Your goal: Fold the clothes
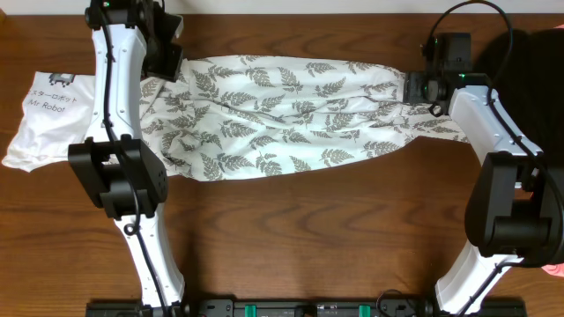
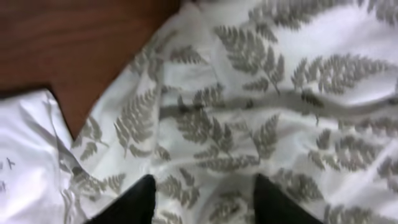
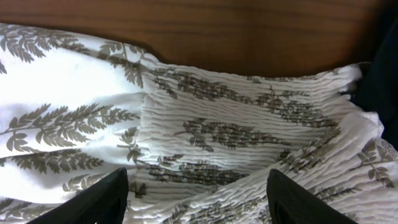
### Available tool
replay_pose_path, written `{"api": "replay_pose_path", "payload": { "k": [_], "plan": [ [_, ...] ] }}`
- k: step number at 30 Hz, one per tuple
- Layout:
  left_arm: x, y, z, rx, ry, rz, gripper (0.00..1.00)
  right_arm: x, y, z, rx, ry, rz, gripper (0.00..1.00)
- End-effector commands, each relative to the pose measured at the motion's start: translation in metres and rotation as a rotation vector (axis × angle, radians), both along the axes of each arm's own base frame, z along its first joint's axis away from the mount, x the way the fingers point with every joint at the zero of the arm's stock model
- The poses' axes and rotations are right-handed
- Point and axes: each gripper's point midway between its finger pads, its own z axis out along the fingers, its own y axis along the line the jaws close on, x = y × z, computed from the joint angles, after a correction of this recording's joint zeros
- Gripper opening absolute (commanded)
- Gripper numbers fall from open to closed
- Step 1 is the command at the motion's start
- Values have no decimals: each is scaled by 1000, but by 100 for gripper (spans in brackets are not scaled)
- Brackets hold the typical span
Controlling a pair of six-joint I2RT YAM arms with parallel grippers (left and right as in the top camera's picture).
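the fern-print garment [image 1: 282, 114] lies stretched lengthwise on the table [image 1: 308, 238], running from under the left claw [image 2: 208, 202] to under the right claw [image 3: 199, 199]. it is one long, wrinkled strip with no end brought over the other, so i judge only the laying-out is done and the folding itself is not yet started.

the left claw's fingers stand apart with nothing between them. fern cloth lies directly beneath and ahead of them. a printed white shirt [image 1: 44, 123] sits off to this claw's side and touches the garment's end.

the right claw is also apart, wide, and grips nothing. it hangs over the gathered, ribbed end of the garment, which spreads below and in front of it, with bare wood just beyond.

what looks left: flatten the creases through the middle, bring one end across to the other, probably repeat that given how long the piece is, and tidy the edges.
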Motion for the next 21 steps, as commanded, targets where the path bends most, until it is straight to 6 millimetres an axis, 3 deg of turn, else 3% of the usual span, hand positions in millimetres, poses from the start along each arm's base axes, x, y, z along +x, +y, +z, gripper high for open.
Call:
{"api": "replay_pose_path", "payload": {
  "k": [1, 7, 9, 21],
  "plan": [
    [11, 12, -21, 60, 9, -33, 58, 3, -9, 13, -20, -23, -4, 70],
    [38, 18, -38, 116, -46, -114, 59, 2, -9, 13, -20, -18, -4, 70],
    [43, 29, -48, 162, -43, -97, 59, 0, -9, 12, -20, -11, -4, 70],
    [38, 68, -109, 190, 63, -48, 58, -9, -9, 6, -19, 33, -3, 71]
  ]
}}
